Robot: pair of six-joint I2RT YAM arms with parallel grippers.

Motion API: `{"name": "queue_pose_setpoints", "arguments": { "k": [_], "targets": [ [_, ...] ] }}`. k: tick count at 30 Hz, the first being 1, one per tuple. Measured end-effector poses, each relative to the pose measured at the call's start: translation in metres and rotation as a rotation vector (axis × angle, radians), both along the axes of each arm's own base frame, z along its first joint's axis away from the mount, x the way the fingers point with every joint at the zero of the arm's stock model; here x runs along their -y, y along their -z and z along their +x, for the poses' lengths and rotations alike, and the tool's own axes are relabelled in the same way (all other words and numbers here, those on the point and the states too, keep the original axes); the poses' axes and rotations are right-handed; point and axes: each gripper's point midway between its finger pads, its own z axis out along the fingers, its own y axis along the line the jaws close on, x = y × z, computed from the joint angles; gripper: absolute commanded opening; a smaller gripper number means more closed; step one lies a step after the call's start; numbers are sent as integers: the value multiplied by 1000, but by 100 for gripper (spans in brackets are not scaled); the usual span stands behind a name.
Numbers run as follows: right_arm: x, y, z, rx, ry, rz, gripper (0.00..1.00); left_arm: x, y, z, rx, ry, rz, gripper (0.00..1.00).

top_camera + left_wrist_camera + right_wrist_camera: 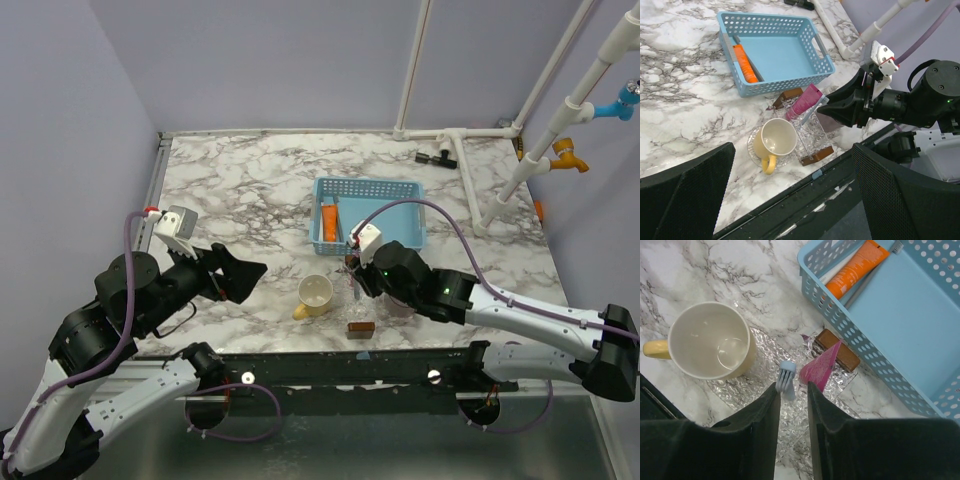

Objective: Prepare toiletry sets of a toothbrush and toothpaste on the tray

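Note:
A clear glass tray (790, 432) with brown wooden ends lies beside the blue basket, and it also shows in the left wrist view (816, 136). A pink toothpaste tube (821, 367) and a light blue toothbrush (786, 377) stand leaning in it. My right gripper (793, 387) hangs just above them with its jaws a little apart. The brush head is at the left fingertip and the tube at the right one, and the gap between shows only glass. An orange toothpaste tube (855, 267) and a grey toothbrush (871, 271) lie in the basket. My left gripper (793, 150) is wide open and empty near the table's front edge.
A yellow cup (710, 340) on a glass saucer sits left of the tray. The blue basket (415, 215) stands behind it at mid table. White pipes (470, 170) and a black fitting run along the back right. The black front rail (805, 200) lies along the table's front edge.

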Motion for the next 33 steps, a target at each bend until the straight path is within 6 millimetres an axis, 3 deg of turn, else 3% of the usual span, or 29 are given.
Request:
{"name": "queue_pose_setpoints", "arguments": {
  "k": [6,11,21,25,28,33],
  "targets": [
    [1,-4,2,12,10,0,36,0,1,0,-3,0,3,99],
    [-4,-23,7,45,10,23,40,1,3,1,-4,1,8,99],
    [-15,-110,29,171,67,134,52,0,4,2,2,-4,17,99],
    [-17,-137,42,195,141,143,58,-2,4,3,7,-9,24,99],
    [-21,-143,52,184,198,121,61,-2,5,4,16,-9,36,99],
    [-29,-136,78,99,298,74,61,-3,14,8,36,-5,88,99]
  ]
}}
